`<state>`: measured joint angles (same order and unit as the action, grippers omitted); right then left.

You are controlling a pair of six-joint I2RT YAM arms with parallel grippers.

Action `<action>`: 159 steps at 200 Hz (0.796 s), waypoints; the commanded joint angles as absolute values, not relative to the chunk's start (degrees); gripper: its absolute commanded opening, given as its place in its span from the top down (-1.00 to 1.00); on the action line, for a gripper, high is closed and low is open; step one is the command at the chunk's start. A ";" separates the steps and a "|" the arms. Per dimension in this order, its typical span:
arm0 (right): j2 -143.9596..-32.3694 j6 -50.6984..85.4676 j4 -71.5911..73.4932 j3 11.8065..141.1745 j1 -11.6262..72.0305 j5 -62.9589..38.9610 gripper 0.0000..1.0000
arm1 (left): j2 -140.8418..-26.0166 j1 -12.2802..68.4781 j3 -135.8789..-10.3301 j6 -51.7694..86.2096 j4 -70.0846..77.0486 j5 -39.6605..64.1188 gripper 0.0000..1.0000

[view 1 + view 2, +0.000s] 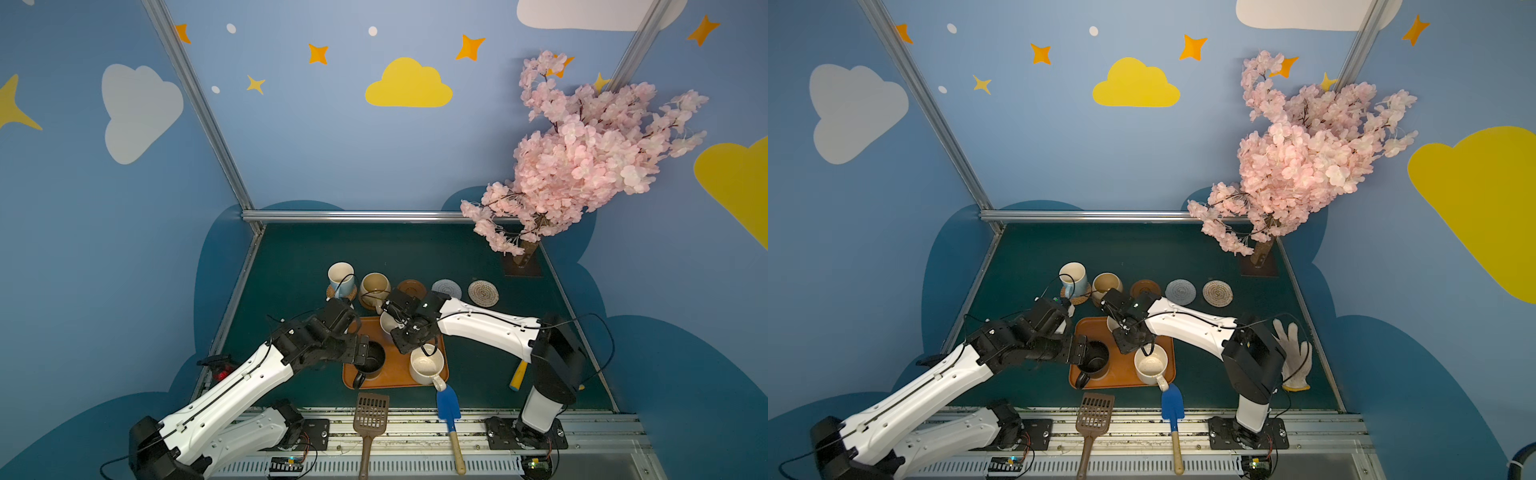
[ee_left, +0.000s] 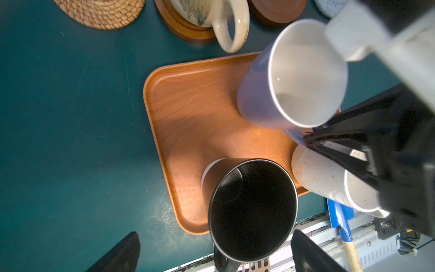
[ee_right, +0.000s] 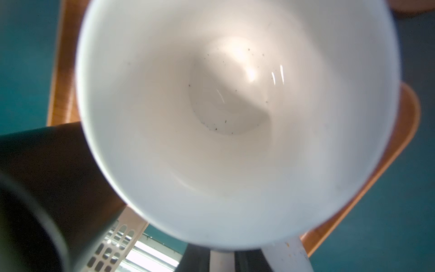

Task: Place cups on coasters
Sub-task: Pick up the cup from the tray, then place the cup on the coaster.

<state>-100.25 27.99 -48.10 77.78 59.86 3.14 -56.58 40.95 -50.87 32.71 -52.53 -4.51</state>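
Observation:
My right gripper (image 3: 221, 261) is shut on the handle of the lavender cup (image 2: 282, 82), which leans over the far part of the orange tray (image 1: 397, 368). Its pale inside fills the right wrist view. My left gripper (image 2: 216, 254) is open, one finger on each side of the black cup (image 1: 370, 362) on the tray. The cream cup (image 1: 426, 365) stands beside it. A light blue cup (image 1: 340, 275) sits on the rattan coaster (image 1: 351, 296) and a tan cup (image 1: 375, 286) on a dark wood coaster (image 2: 181, 26). A dark wood coaster (image 1: 410, 286), a grey coaster (image 1: 446, 289) and a cream coaster (image 1: 483, 293) lie bare.
A brown slotted spatula (image 1: 370, 415) and a blue spatula (image 1: 449, 409) lie across the front rail. A yellow-handled tool (image 1: 518, 376) and a white glove (image 1: 1293, 353) lie at the right. A pink blossom tree (image 1: 582, 158) stands at the back right corner.

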 commanded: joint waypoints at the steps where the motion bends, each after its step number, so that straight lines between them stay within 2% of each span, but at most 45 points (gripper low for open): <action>1: -97.95 27.51 -45.60 78.62 60.20 5.03 1.00 | -56.85 40.44 -51.87 31.21 -52.51 -4.39 -0.99; 92: -90.85 27.18 -47.99 78.05 58.89 7.92 1.00 | -57.72 39.51 -53.70 29.55 -51.78 -2.96 -0.99; 159: -91.87 27.25 -45.70 75.38 58.09 6.93 1.00 | -54.56 39.43 -50.14 28.91 -54.05 -2.32 -0.99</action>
<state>-92.03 27.03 -48.25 75.59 58.52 6.44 -56.07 39.75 -50.63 29.78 -52.47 -2.26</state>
